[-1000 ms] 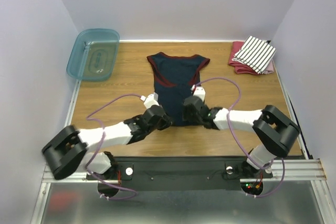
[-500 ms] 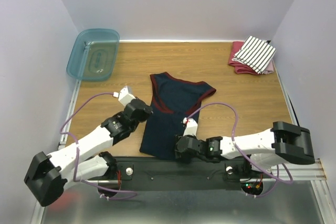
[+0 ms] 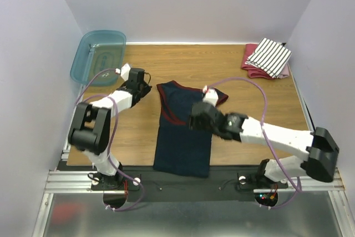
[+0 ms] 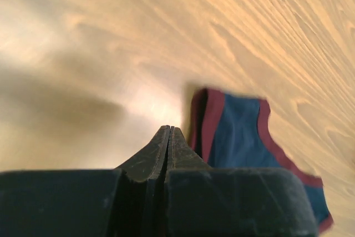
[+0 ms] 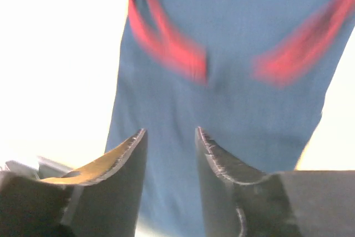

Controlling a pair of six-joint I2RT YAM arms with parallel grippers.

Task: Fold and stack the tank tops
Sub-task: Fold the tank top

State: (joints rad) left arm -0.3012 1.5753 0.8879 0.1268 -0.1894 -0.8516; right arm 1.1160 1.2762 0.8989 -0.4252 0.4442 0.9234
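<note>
The navy tank top (image 3: 184, 131) with red trim lies flat and lengthwise in the middle of the table, its hem at the near edge. My left gripper (image 3: 147, 89) is shut and empty, low over bare wood just left of the top's left shoulder strap (image 4: 236, 137). My right gripper (image 3: 195, 121) is open and empty, hovering over the top's middle; the right wrist view shows navy cloth (image 5: 222, 54) between and beyond the jaws. The striped tank top (image 3: 269, 56) lies folded at the back right corner.
A teal plastic bin (image 3: 99, 56) stands at the back left corner. A pink-red folded cloth (image 3: 249, 65) lies under the striped top. White walls close in the table on the left, back and right.
The navy top was dragged toward the near edge and now lies longer and flatter. My left arm swung out to the far left shoulder. My right gripper rose back over the top's middle, open.
</note>
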